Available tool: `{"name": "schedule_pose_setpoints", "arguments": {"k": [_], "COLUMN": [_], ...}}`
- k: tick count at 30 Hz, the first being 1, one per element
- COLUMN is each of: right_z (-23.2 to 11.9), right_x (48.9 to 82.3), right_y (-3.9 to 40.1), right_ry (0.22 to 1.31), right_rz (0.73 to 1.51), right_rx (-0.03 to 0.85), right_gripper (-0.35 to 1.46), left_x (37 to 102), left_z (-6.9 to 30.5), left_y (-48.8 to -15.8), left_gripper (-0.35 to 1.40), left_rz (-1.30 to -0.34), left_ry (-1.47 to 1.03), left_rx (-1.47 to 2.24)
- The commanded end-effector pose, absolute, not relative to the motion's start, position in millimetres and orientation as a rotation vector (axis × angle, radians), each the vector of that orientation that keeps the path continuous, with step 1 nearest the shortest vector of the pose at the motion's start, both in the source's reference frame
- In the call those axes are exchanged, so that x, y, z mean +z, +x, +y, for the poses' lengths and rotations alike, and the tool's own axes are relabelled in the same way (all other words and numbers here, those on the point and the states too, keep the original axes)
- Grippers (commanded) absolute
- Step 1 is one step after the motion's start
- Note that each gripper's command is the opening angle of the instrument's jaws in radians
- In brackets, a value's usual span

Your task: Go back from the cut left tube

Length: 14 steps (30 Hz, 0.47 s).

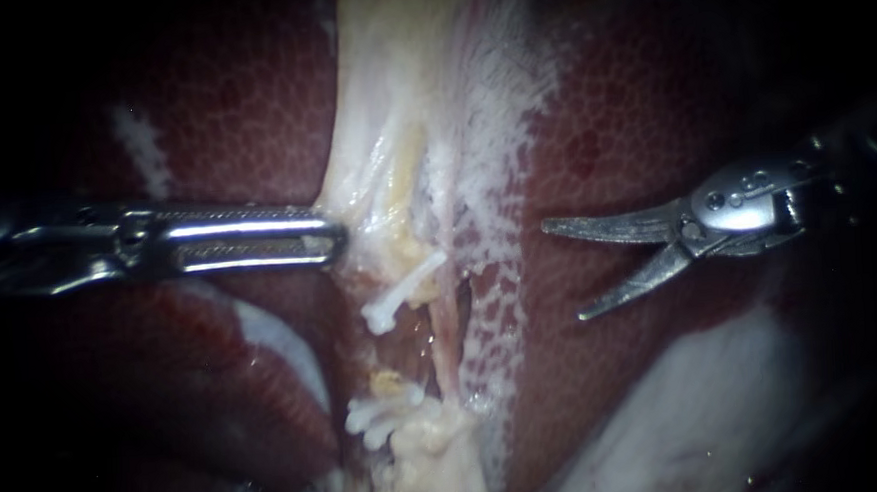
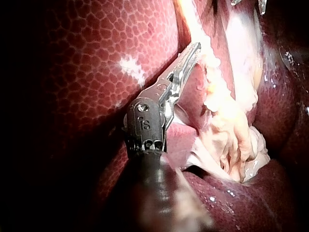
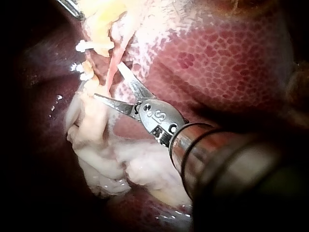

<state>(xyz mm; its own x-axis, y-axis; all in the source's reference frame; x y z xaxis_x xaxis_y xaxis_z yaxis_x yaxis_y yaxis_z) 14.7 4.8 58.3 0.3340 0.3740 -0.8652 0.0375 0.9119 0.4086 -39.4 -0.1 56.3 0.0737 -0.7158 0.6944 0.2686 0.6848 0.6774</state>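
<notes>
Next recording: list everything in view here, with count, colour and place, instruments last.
liver: one, dark red and mottled, fills the background.
pale tissue: one band, whitish-yellow, down the middle of the liver.
clips: white, one midway down the band, a cluster lower down; exact count unclear.
tube: one, thin, pink, beside the clips.
left instrument: one, silver, jaws shut on the pale tissue's edge.
right instrument: one, silver, curved jaws open over the liver, clear of the band.

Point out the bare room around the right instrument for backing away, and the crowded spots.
Free: bare liver around the right instrument, open and empty. Crowded: the middle strip of pale tissue, with white clips and the left instrument gripping its edge.
</notes>
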Motion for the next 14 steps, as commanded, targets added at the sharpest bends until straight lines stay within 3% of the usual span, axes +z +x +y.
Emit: {"name": "schedule_pose_setpoints", "arguments": {"k": [1, 14], "right_z": [4.8, 4.8], "right_x": [58.4, 58.4], "right_y": [14.8, 14.8], "right_ry": [0.390, 0.389], "right_rz": [1.218, 1.218], "right_rx": [0.227, 0.228], "right_gripper": [1.28, 1.28], "left_x": [56.3, 56.2], "left_z": [-0.1, -0.3], "left_y": [-39.5, -39.5], "left_gripper": [-0.35, -0.35], "left_rz": [-1.299, -1.297], "left_ry": [0.425, 0.431], "left_rx": [-0.772, -0.774]}}
